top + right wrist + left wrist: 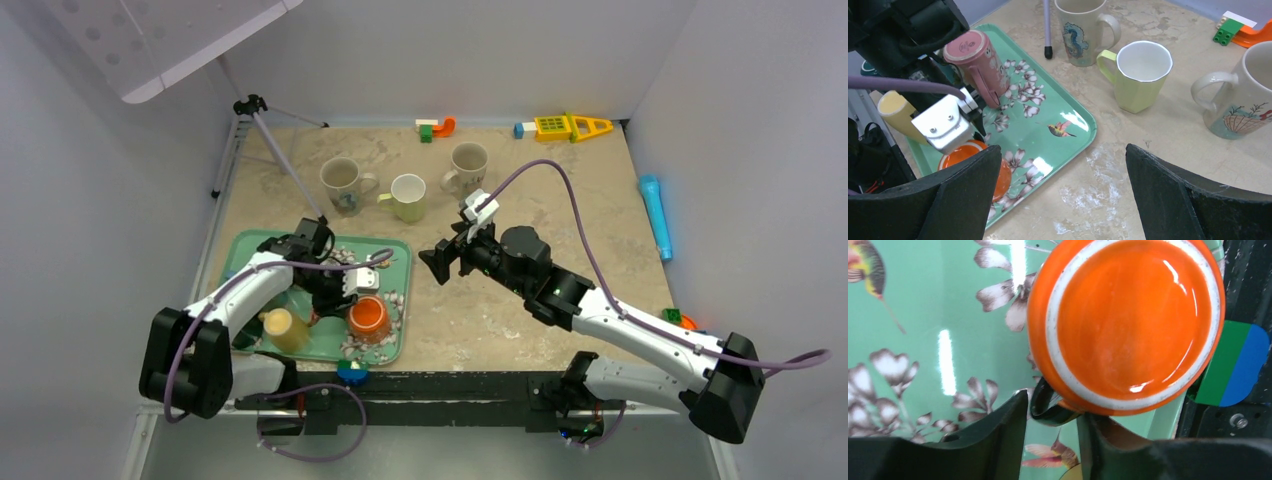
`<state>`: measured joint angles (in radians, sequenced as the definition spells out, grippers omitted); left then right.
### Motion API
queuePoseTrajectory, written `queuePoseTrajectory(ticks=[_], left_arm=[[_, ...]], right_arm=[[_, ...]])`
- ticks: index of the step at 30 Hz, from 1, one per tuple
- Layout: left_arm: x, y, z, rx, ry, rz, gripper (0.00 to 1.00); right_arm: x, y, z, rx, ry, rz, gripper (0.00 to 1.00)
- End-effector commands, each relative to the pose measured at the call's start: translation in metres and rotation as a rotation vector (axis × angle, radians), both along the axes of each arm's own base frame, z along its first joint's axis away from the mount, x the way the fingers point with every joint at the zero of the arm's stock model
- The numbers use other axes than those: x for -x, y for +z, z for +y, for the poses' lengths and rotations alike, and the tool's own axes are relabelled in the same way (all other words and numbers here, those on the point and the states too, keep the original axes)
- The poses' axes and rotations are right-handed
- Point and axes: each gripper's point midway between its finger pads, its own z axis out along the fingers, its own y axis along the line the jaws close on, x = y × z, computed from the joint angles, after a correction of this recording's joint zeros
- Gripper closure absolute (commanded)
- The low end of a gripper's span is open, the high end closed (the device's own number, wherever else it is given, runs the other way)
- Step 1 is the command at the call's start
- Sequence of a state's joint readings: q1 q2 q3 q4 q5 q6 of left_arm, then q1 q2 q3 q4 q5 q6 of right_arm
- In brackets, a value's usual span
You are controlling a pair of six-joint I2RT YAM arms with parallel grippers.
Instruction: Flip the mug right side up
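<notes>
An orange mug stands upside down at the near right of the green flowered tray, its base up. In the left wrist view the mug fills the upper right and its dark handle lies between my fingers. My left gripper is closed narrowly on that handle, low over the tray. It shows beside the mug in the top view. My right gripper is open and empty over the bare table right of the tray. Its wrist view shows the mug partly hidden.
A pink mug stands upside down on the tray and a yellow one does too. Three upright mugs stand behind the tray. A tripod, toy blocks and a blue cylinder line the edges. A blue-green block sits at the near edge.
</notes>
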<state>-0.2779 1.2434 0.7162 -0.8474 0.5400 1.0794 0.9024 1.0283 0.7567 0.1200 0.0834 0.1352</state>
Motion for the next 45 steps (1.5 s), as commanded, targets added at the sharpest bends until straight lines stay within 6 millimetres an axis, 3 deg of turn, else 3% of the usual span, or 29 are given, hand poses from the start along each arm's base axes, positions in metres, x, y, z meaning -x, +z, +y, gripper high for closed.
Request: queuePoseTrajectory(ticks=[1,3,5,9,13,17,21,24,28,31,37,40,41,43,44,45], left_arm=[[-0.003,-0.001,-0.011,-0.019,-0.022,0.039,0.63],[-0.003,0.000,-0.012,-0.015,-0.015,0.037,0.76],[-0.001,0.004,-0.014,-0.001,-0.010,0.044,0.99],[0.005,0.024,-0.029,0.086,0.036,0.097,1.00],[-0.007,0.054,-0.040,0.143,0.124,0.114,1.00],[-0.029,0.119,-0.054,0.283,0.289,0.128,1.00],[-0.033,0.195,-0.070,0.455,0.366,0.124,1.00],[-0.030,0.241,-0.083,0.579,0.382,0.136,1.00],[-0.016,0.283,-0.098,0.718,0.318,0.192,1.00],[-0.009,0.297,-0.102,0.759,0.290,0.208,1.00],[-0.006,0.300,-0.105,0.779,0.280,0.199,1.00],[-0.010,0.291,-0.109,0.758,0.293,0.204,1.00],[-0.010,0.287,-0.111,0.753,0.286,0.214,1.00],[-0.007,0.283,-0.113,0.751,0.265,0.235,1.00],[-0.006,0.282,-0.113,0.750,0.258,0.235,1.00],[-0.005,0.281,-0.112,0.744,0.252,0.229,1.00]], right_arm=[[0.000,0.016,0.006,-0.050,0.013,-0.019,0.02],[0.000,0.015,0.005,-0.050,0.011,-0.016,0.02],[0.000,0.015,0.005,-0.052,0.012,-0.014,0.02],[0.002,0.013,0.006,-0.057,0.015,-0.004,0.02],[0.002,0.015,0.003,-0.060,0.004,0.001,0.02],[0.005,0.024,-0.004,-0.098,-0.028,0.028,0.02],[0.020,0.067,-0.007,-0.281,0.004,0.024,0.02],[0.026,0.091,-0.007,-0.435,0.023,0.060,0.03],[0.041,0.118,0.007,-0.614,0.145,0.113,0.05],[0.046,0.134,0.013,-0.718,0.207,0.133,0.10],[0.065,0.164,0.029,-0.821,0.402,0.082,0.23],[0.077,0.177,0.037,-0.852,0.513,0.062,0.40],[0.078,0.180,0.039,-0.859,0.529,0.055,0.49],[0.075,0.183,0.041,-0.866,0.532,0.044,0.76],[0.072,0.183,0.041,-0.864,0.514,0.039,0.97],[0.066,0.181,0.040,-0.856,0.479,0.034,1.00]])
